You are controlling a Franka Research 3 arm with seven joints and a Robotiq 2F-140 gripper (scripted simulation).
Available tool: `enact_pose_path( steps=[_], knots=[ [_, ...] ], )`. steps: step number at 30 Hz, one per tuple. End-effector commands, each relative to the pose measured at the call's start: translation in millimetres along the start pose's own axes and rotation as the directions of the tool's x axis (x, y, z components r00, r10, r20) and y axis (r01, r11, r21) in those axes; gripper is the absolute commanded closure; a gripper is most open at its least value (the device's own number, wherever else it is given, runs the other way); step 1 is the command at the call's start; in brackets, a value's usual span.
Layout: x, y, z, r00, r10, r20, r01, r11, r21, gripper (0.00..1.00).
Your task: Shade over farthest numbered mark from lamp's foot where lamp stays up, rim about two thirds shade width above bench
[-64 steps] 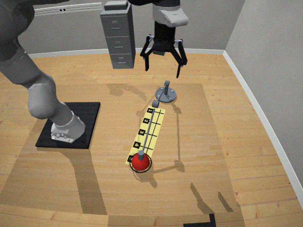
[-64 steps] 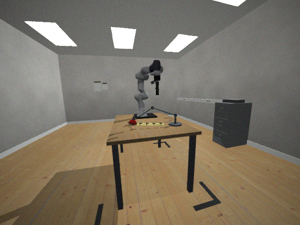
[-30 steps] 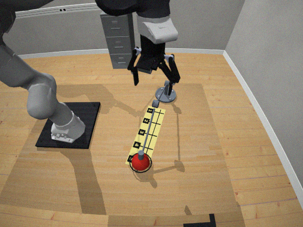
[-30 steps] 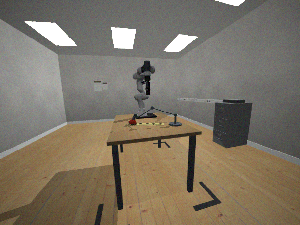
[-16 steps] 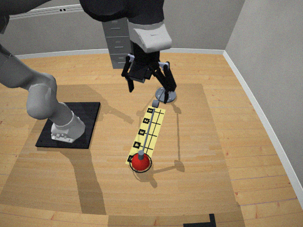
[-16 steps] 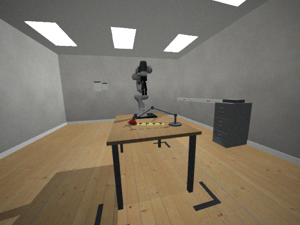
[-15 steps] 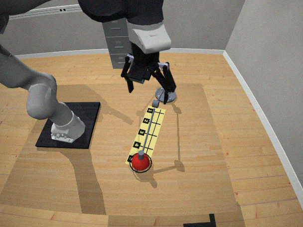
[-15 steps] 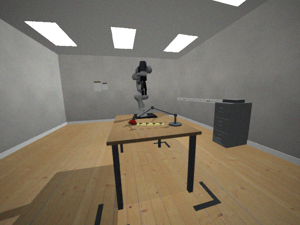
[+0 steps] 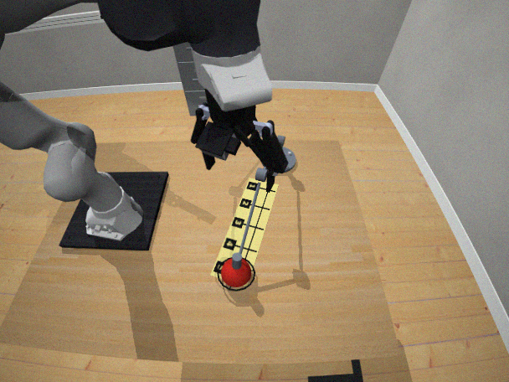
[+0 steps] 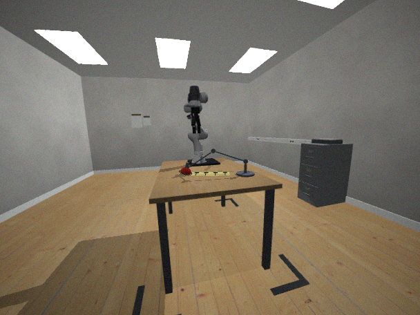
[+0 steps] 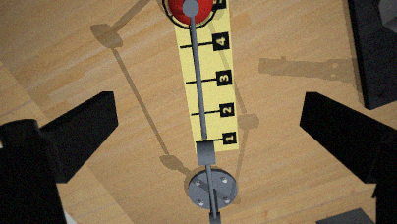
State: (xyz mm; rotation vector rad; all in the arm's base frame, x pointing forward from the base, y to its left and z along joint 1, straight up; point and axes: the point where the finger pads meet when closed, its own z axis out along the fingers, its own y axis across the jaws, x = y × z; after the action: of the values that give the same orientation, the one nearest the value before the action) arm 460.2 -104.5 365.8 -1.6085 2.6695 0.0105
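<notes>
Seen from above, a glossy red, domed shade (image 9: 236, 274) (image 10: 186, 171) (image 11: 203, 11) with a thin black ring faces down at the fifth-mark end of a flat yellow strip (image 9: 264, 215) (image 10: 210, 173) (image 11: 211, 61) on the wood-grained worktop (image 9: 326, 310) (image 10: 214, 188) (image 11: 295, 196). The lamp's slender grey arm runs from seven o'clock towards its round metal foot (image 9: 290, 160) (image 10: 245, 174) (image 11: 198, 191) at one. Above hangs the black gripper (image 9: 239, 178) (image 10: 197, 132) (image 11: 209, 109), jaws wide apart.

The gripper (image 9: 239, 179) (image 10: 197, 132) (image 11: 209, 109) moved sideways, up high, and got closer to the red shade (image 9: 236, 274) (image 10: 186, 170) (image 11: 205, 12). In the top view, the arm (image 9: 232, 80) (image 10: 195, 94) hid more of the drawers (image 9: 186, 75).
</notes>
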Motion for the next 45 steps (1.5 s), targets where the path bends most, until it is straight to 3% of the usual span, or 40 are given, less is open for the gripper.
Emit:
enact_pose_path(
  steps=[1,6,25,45],
  knots=[
    [16,1,0.1,1.0,-0.019,-0.005,0.019,1.0,-0.001,0.0],
    [35,1,-0.4,1.0,-0.01,-0.003,0.01,1.0,0.0,0.0],
    [54,-18,0.2,1.0,0.017,0.005,-0.017,1.0,0.003,0.0],
    [54,-15,-0.1,0.981,-0.044,0.189,0.047,0.999,-0.009,0.0]
  ],
)
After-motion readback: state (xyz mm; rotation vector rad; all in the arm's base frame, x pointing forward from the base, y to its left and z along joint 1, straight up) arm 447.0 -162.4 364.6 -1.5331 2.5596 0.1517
